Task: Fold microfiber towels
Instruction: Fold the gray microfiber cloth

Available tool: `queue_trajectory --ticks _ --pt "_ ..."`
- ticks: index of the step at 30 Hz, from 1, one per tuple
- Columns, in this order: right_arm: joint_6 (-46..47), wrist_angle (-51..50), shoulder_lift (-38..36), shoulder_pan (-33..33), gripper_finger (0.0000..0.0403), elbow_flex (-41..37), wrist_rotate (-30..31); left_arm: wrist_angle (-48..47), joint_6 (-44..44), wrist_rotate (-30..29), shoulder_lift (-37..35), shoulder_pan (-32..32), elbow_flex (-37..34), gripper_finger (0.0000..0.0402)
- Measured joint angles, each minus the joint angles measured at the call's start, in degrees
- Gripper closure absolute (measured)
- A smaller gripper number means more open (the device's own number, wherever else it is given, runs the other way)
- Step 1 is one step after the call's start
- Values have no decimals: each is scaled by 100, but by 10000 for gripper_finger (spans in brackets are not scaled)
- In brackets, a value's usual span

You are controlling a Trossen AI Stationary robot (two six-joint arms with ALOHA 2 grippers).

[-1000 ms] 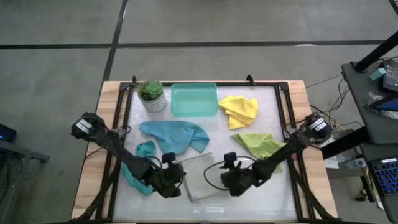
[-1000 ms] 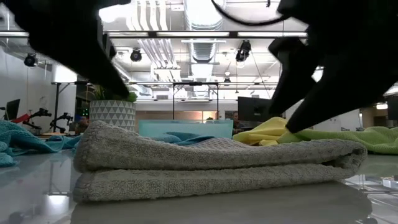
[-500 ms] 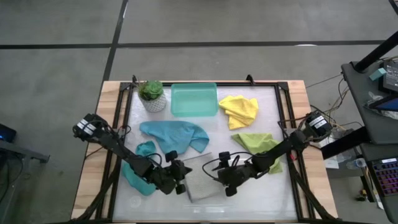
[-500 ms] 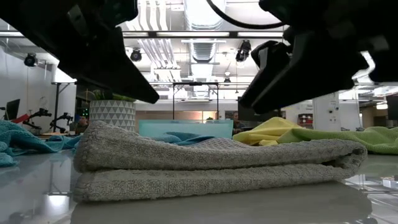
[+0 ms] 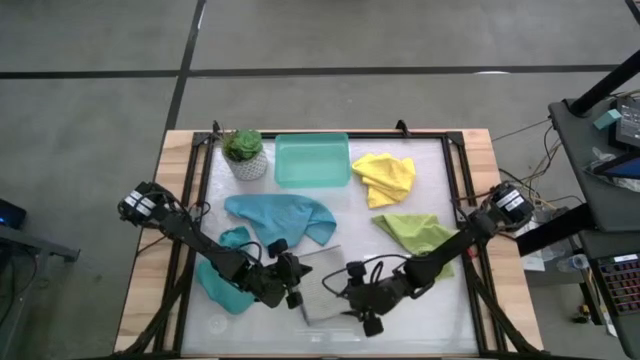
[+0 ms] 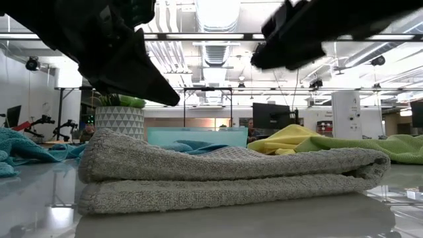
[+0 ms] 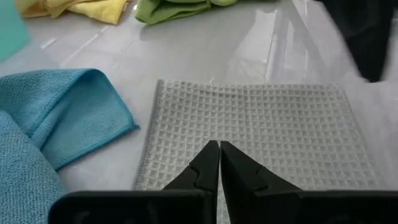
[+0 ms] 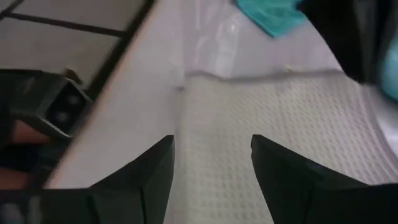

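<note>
Grey towel (image 5: 322,283) folded in half near the table's (image 5: 400,325) front edge, between both arms, lying flat in two even layers; left gripper (image 7: 219,163) pinched shut on nothing, poised over one side of the cloth; right gripper (image 8: 211,168) half open and empty above the opposite side (probably lined up for a second fold); other towels unfolded farther back: teal (image 5: 280,217), yellow (image 5: 385,176), lime green (image 5: 418,232), out of the way.

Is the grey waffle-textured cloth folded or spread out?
Folded: the grey waffle-textured cloth lies doubled, two layers joined by a rounded fold at one end.
</note>
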Motion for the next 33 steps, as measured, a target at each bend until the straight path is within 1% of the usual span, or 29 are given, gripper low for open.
queue_trajectory --ticks 3,5,9,13,20,24,33 --pt "-155 -338 26 143 200 255 4 8 0 2 0 17 0 402" --pt "-216 -734 30 195 200 452 6 8 -6 0 0 27 0 402" --pt "-23 -1610 30 222 200 855 9 97 -8 -5 0 52 0 402" --pt "-107 -2230 30 246 200 934 10 129 -2 -7 0 106 0 402" --pt "-80 -2090 32 211 200 872 13 134 -7 -9 0 194 0 402" --pt "-225 -1682 74 222 200 772 4 209 -13 -11 0 197 -2 402" --pt "-158 -1408 489 218 200 640 59 321 -11 -13 0 234 -2 402"
